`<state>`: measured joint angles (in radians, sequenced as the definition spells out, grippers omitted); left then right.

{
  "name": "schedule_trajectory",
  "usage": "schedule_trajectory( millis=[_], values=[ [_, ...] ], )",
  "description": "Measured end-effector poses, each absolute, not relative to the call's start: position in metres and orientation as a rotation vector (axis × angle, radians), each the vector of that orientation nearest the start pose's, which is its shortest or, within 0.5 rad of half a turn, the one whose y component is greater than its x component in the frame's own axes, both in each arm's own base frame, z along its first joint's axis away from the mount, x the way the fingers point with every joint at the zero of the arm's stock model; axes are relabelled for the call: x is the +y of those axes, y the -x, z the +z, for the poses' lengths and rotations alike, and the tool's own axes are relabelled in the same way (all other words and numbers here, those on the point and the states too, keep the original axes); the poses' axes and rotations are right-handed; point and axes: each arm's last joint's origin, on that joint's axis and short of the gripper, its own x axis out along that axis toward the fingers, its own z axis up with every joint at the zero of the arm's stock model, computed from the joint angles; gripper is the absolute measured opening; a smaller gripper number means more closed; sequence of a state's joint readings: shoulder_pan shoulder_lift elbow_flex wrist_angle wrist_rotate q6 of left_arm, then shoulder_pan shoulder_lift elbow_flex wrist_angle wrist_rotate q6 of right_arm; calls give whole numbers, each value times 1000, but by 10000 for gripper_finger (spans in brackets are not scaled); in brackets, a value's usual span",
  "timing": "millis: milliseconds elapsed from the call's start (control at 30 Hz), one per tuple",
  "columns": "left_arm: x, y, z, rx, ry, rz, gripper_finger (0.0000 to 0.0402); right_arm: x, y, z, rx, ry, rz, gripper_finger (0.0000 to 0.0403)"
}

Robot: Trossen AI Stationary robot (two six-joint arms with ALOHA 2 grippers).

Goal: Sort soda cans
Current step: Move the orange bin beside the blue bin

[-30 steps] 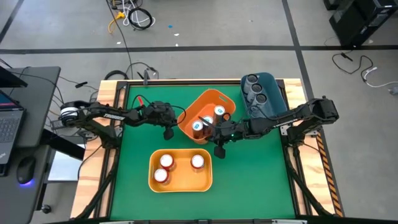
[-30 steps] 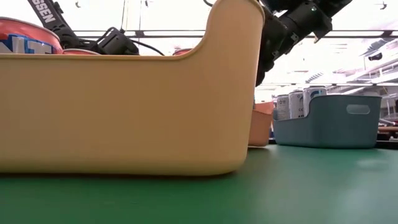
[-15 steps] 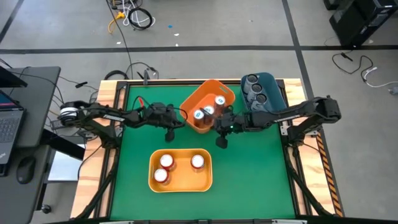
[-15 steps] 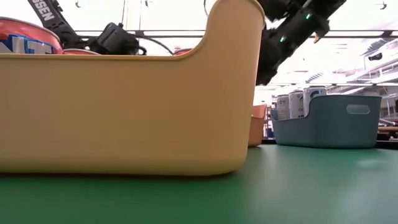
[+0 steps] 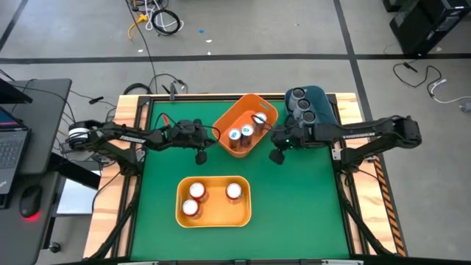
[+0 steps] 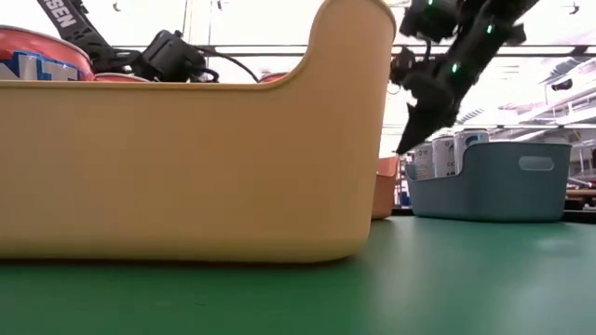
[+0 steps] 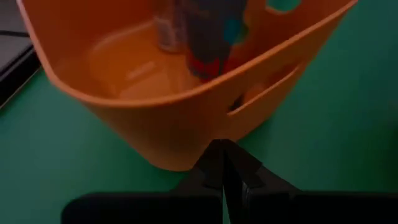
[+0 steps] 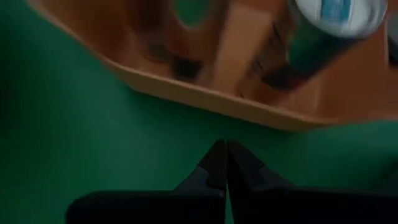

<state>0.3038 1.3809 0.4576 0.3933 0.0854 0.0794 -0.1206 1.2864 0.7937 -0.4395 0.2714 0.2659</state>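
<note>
The orange bin [image 5: 250,143] stands at the table's middle far part and holds three white-and-light-blue cans [image 5: 246,131]. Three red-orange cans [image 5: 197,191] stand in the yellow bin [image 5: 213,217] near the front. Three dark cans [image 5: 302,105] stand in the blue bin [image 5: 321,103] at the far right. My left gripper [image 5: 200,157] is shut, at the orange bin's left side [image 7: 180,143]. My right gripper [image 5: 277,157] is shut, hanging over the green mat between the orange and blue bins, clear of both [image 8: 222,146]. My left gripper [image 7: 222,146] points its shut fingertips, slanting down, at the lower outer wall of the orange bin [image 7: 186,149]. I cannot tell whether they touch it.
The three bins take up the middle and far right of the green mat [image 5: 294,199]. Wooden rails [image 5: 132,118] frame the table. In the low view the yellow bin's wall [image 6: 186,167] fills the foreground, with the blue bin [image 6: 503,181] behind it to the right.
The orange bin with its three cans has slid toward the far edge and turned about. My right gripper has pulled back from beside the orange bin toward the table's right and far side, ending next to the blue bin, shut throughout.
</note>
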Motion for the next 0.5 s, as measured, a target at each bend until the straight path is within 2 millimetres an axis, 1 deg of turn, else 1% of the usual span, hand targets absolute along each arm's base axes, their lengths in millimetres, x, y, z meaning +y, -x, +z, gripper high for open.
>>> schedule_trajectory(
  millis=[100, 200, 267, 333, 400, 500],
  values=[
    [70, -236, 162, 507, 27, 174, 0, -50, -242, 198, 892, -220, -547, 0],
    [69, -231, 171, 534, 34, 175, 1, -61, -246, 187, 862, -244, -586, 0],
    [69, -226, 179, 590, 16, 224, 1, -68, -249, 181, 861, -260, -608, 0],
    [70, -220, 183, 647, -16, 311, 1, -74, -251, 175, 865, -269, -627, 0],
    [73, -214, 181, 707, -34, 395, 1, -80, -254, 170, 862, -277, -647, 0],
    [77, -210, 177, 727, -38, 443, 1, -89, -257, 164, 852, -287, -671, 0]
  ],
)
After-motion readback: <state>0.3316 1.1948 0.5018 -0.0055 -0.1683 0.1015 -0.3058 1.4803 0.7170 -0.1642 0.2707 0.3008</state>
